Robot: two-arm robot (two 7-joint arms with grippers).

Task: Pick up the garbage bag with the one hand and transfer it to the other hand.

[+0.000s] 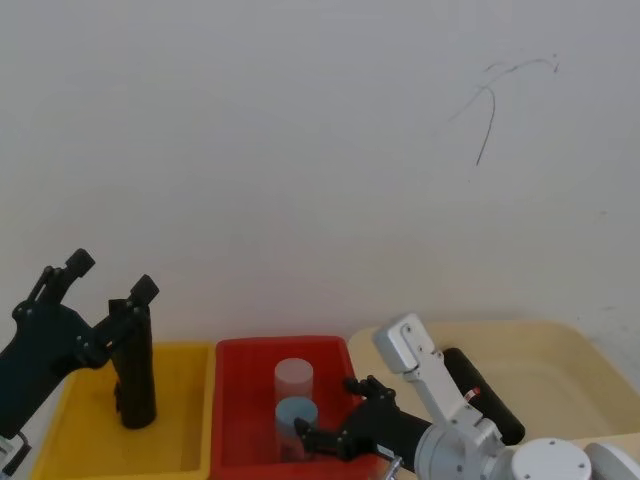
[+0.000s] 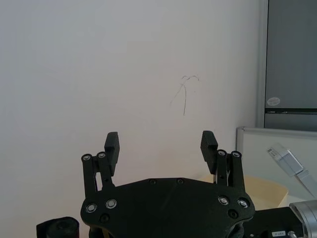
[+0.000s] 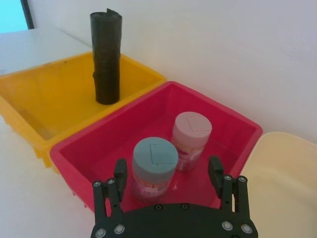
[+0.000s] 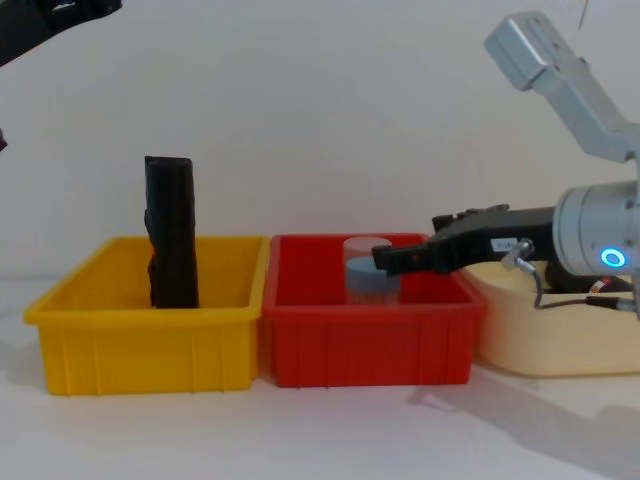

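The garbage bag (image 1: 135,370), a tall matte-black roll, stands upright in the yellow bin (image 1: 70,425); it also shows in the chest view (image 4: 172,235) and the right wrist view (image 3: 106,59). My left gripper (image 1: 112,277) is open and raised just above and left of the roll's top, holding nothing. In the left wrist view its fingers (image 2: 161,144) point at the wall, with the roll's top (image 2: 57,228) just beside its base. My right gripper (image 3: 167,171) is open over the red bin (image 3: 89,148), hovering close above a blue-capped jar (image 3: 154,161), and carries a white label (image 4: 385,262).
A second black roll (image 1: 480,395) with a red-white mark lies in the beige bin (image 1: 560,380) on the right. The red bin (image 4: 370,340) also holds a pale-capped jar (image 1: 294,375). The three bins stand side by side against a white wall.
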